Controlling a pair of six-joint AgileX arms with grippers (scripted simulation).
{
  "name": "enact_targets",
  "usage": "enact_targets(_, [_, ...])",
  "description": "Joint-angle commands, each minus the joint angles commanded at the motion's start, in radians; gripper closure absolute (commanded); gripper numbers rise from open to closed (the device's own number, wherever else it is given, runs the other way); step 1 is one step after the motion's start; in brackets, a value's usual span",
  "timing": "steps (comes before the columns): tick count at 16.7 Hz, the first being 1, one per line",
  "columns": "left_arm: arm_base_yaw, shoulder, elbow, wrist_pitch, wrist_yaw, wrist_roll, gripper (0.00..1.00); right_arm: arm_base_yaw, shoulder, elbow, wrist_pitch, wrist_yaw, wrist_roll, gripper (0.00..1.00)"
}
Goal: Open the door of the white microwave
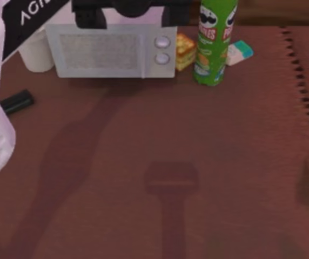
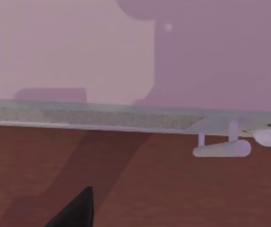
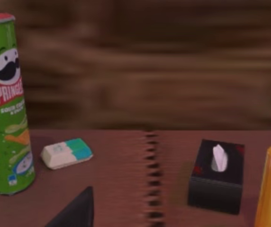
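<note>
The small boxy white microwave [image 1: 111, 51] stands at the far side of the table [image 1: 143, 162], left of the middle; its flat white door [image 1: 98, 52] with the grey speckled window looks shut, so its inside is hidden; the left gripper [image 1: 127, 12] hangs over its top, and I cannot tell if the jaws are open. A tall green chip can [image 1: 214, 40] stands just right; a yellow snack pack [image 1: 185, 51] is partly hidden between them. The right wrist view shows a black tissue box [image 3: 217, 176] with a white tissue sticking out; the right gripper [image 3: 74, 213] is cut off.
</note>
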Motion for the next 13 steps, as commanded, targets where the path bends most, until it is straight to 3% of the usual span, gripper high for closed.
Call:
enact_targets(9, [0.043, 0.112, -0.069, 0.194, 0.021, 0.041, 0.0, 0.0, 0.0, 0.0, 0.0, 0.0, 0.0, 0.0])
enact_targets(13, [0.046, 0.12, -0.074, 0.206, 0.022, 0.044, 0.0, 0.0, 0.0, 0.0, 0.0, 0.0, 0.0, 0.0])
